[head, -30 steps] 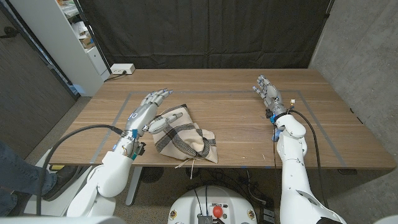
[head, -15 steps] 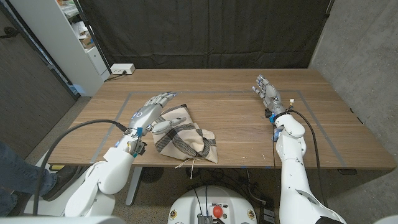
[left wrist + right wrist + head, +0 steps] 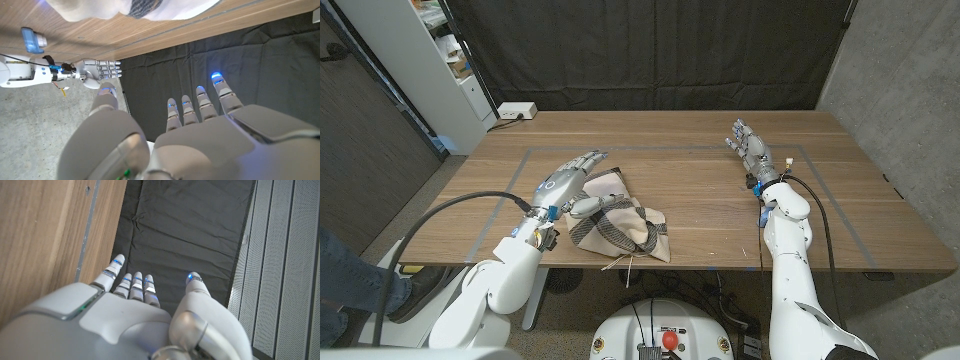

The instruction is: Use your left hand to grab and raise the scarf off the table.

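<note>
Where the scarf lies: on the counter (image 3: 700, 200), near its front edge and left of middle — a rumpled heap of cream cloth with dark stripes, scarf (image 3: 620, 220); a short fringe or thread trails over the counter's front edge.
Left robot hand: left robot hand (image 3: 567, 183) is over the scarf's left end, fingers stretched out and apart toward the back of the counter, thumb held above the cloth; nothing is clasped in it. In the left wrist view the same hand (image 3: 200, 135) shows straight, spread fingers with blue lights at the tips, and a bit of the scarf (image 3: 125, 9) lies on the wood past the fingertips.
Left arm: comes in from the front left corner, with a black cable (image 3: 440, 220) looping beside it.
Right robot hand: right robot hand (image 3: 748, 145) is well apart from the scarf, at the right side of the counter, fingers apart and pointing to the back, holding nothing; it does not touch the wood. The right wrist view shows its fingers (image 3: 131, 282) extended, wood grain beside them and a dark curtain (image 3: 190, 225) beyond. It is also seen from the left wrist view (image 3: 95, 70).
Counter markings: thin grey tape lines (image 3: 820, 190) form a rectangle on the wood.
Surroundings: black curtain behind — a white box (image 3: 517, 111) at the back left corner, a white shelf (image 3: 430, 60) at left.
</note>
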